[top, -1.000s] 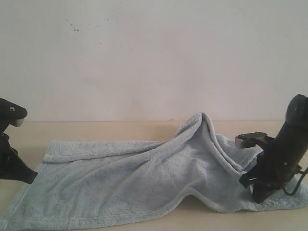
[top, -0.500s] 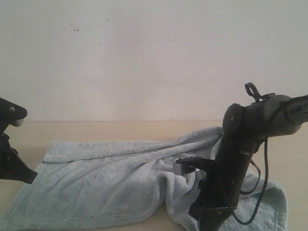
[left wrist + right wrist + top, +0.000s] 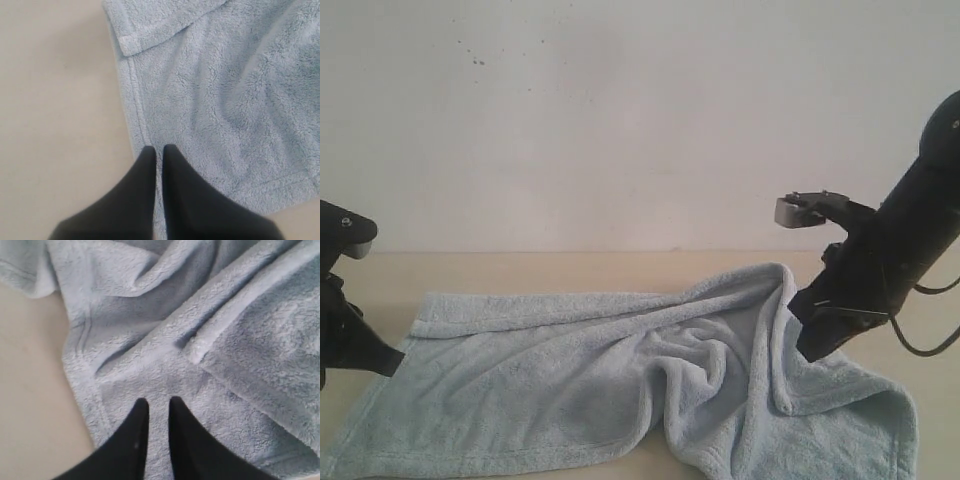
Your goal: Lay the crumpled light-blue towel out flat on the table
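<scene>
The light-blue towel [image 3: 550, 380] lies on the beige table [image 3: 520, 270]. Its left half is mostly flat; its right half is rumpled, with a raised fold [image 3: 775, 330]. My left gripper [image 3: 388, 364] hovers over the towel's left edge. In the left wrist view it [image 3: 159, 148] is shut over the hem, with a folded-over corner [image 3: 131, 44] beyond it. My right gripper [image 3: 812, 350] hovers just above the right part, beside the fold. In the right wrist view it [image 3: 159, 401] is shut with a narrow gap and rumpled towel [image 3: 150, 340] below. No white tag shows.
A white wall [image 3: 640, 120] with small dark specks rises behind the table. Bare table shows left of the towel [image 3: 60, 100], behind it, and along its edge in the right wrist view [image 3: 30, 400]. A cable [image 3: 920, 345] loops under the right arm.
The tall peak in the towel's right half has collapsed into low folds. My right arm swung to the front centre, then back to the right and higher. The left arm has stayed put.
</scene>
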